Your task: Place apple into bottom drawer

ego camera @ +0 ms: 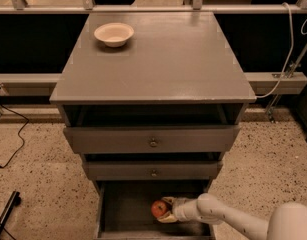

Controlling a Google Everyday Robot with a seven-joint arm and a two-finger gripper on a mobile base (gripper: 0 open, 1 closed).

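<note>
The apple (158, 208) is small, round and red-orange. It sits between the fingers of my gripper (163, 210), inside the open bottom drawer (124, 210), low over its dark floor, right of the middle. The gripper is shut on the apple. My white arm (228, 219) reaches in from the lower right. Whether the apple touches the drawer floor cannot be told.
The grey cabinet top (158, 59) carries a white bowl (114, 34) at its back left. Two shallower knobbed drawers (153, 142) stand partly pulled out above the bottom one. Cables (13, 144) lie on the speckled floor at left; a rail runs behind.
</note>
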